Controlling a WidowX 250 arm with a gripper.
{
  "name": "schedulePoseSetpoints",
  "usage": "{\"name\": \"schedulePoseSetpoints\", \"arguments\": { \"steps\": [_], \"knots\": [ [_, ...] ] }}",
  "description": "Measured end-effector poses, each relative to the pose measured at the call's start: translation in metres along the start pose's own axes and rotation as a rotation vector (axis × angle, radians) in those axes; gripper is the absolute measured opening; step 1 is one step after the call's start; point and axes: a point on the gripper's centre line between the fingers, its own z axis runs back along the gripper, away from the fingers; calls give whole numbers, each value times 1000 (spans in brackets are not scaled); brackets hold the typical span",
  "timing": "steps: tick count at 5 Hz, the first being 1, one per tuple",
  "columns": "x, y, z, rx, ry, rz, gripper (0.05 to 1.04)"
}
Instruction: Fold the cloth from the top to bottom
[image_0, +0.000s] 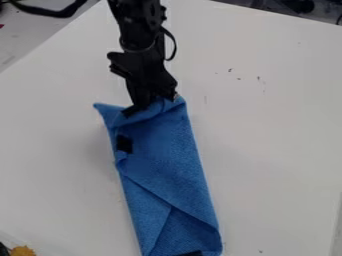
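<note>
Blue cloth (170, 150) lies lengthwise on the white table (274, 135), folds visible, a dark patch (124, 144) near its left edge. Gripper (152, 104) is at the cloth's top end, obstructing part of it; whether its jaws stand wide or narrow cannot be told. Orange-yellow item (23, 251), lower left: cut off, unidentified. Cloth's bottom end: partly cut off by the view's edge.

Matt, textured blue cloth (170, 155).
</note>
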Motion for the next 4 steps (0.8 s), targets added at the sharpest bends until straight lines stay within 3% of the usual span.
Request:
{"name": "schedulePoseSetpoints", "arguments": {
  "steps": [2, 3, 4],
  "knots": [
    [-29, -19, 8, 3, -5, 82, 87],
    [-33, -25, 10, 9, 8, 123, 248],
    [-41, -34, 15, -50, 94, 135, 516]
  ]
}}
